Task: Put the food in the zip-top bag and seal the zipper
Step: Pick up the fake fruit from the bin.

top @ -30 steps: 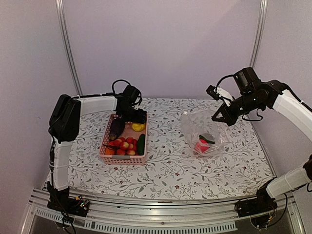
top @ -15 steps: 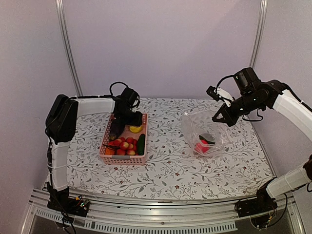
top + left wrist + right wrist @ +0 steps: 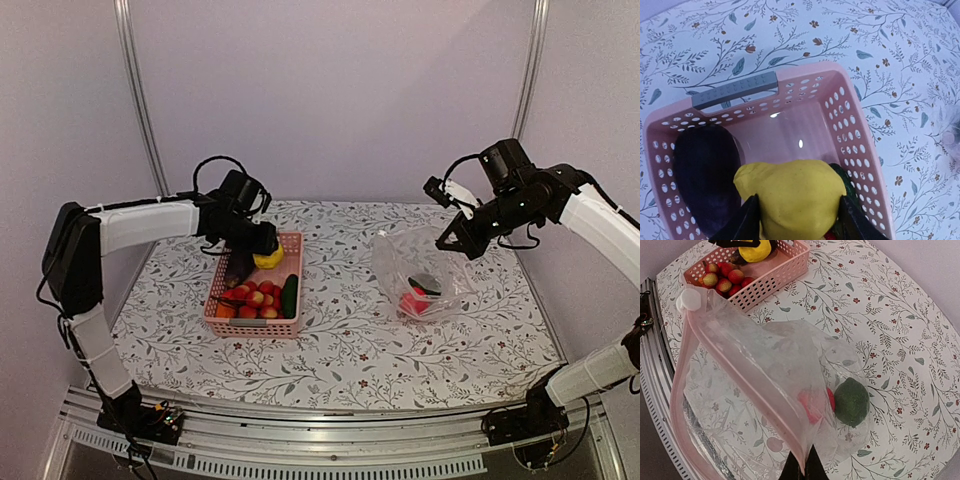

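Clamping yellow piece [image 3: 795, 192] above pink basket [image 3: 852, 117], left pincer [image 3: 799, 220]; right pincer [image 3: 801, 467] pinches zip-top bag [image 3: 755, 365], food [image 3: 851, 401] inside.

We see two matching limbs: the left arm [image 3: 140, 222] and the right arm [image 3: 600, 222] pair white tubular links with bulky black joint housings. Thin black cables [image 3: 213, 162] loop above each wrist. The left gripper [image 3: 262, 252] and the right gripper [image 3: 450, 240] are black, with slim dark fingers [image 3: 747, 222]. Black bases [image 3: 140, 420] trail further wiring.
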Robot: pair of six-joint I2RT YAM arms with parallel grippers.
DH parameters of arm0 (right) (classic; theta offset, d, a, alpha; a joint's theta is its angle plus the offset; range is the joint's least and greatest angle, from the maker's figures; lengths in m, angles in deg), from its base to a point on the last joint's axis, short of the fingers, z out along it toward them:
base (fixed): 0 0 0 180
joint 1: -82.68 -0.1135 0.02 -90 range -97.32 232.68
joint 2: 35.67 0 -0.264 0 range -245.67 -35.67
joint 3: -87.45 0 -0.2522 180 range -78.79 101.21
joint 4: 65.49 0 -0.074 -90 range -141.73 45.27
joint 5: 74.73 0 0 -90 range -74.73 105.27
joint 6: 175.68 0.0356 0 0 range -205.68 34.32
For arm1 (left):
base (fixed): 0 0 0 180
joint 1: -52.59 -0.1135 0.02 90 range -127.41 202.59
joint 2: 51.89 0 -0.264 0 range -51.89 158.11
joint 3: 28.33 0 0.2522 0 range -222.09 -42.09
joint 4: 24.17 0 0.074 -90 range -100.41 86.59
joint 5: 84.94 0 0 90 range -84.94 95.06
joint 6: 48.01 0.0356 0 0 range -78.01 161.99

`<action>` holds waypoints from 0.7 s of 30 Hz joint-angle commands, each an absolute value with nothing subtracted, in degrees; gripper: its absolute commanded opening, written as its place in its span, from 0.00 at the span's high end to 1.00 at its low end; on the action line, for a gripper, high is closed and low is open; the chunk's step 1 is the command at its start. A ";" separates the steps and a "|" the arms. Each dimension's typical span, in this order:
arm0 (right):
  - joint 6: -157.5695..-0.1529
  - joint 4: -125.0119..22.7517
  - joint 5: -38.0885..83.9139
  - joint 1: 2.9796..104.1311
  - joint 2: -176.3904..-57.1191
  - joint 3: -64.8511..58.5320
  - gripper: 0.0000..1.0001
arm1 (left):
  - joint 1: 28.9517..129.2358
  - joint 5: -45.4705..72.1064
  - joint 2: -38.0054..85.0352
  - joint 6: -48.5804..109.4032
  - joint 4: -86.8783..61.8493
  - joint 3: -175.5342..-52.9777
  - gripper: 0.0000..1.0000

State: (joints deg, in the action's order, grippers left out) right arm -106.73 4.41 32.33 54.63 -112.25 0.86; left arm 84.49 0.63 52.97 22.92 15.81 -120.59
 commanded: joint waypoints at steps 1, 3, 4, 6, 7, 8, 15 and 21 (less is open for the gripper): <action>-107.12 4.04 32.02 54.82 -111.85 0.26 1.00 | 86.96 -0.09 47.97 22.57 13.08 -119.76 0.59; -107.04 4.54 31.94 54.82 -112.26 0.67 1.00 | 88.17 -0.78 45.81 22.59 13.06 -120.50 0.59; -107.08 4.60 31.92 54.82 -112.30 0.81 1.00 | 88.85 -0.98 44.63 22.55 12.91 -120.87 0.60; -107.10 4.68 31.73 54.82 -112.48 1.11 1.00 | 90.59 -1.24 42.18 22.59 12.48 -122.11 0.61; -107.12 4.84 31.77 54.82 -112.62 1.36 1.00 | 91.71 -1.18 40.93 23.09 11.89 -122.63 0.61; -107.12 4.98 31.79 54.82 -112.86 1.69 1.00 | 93.50 -1.14 39.23 23.40 10.95 -123.01 0.62; -106.56 5.27 32.46 54.81 -114.81 3.46 1.00 | 103.94 1.95 32.45 24.52 -3.42 -120.81 0.65; -105.99 5.92 31.80 54.82 -116.23 5.85 1.00 | 111.54 7.34 33.43 24.54 -17.87 -118.26 0.66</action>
State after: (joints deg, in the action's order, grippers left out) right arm -106.63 4.87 32.29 54.63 -115.33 3.25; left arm 107.99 3.23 31.64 23.93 -6.99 -120.11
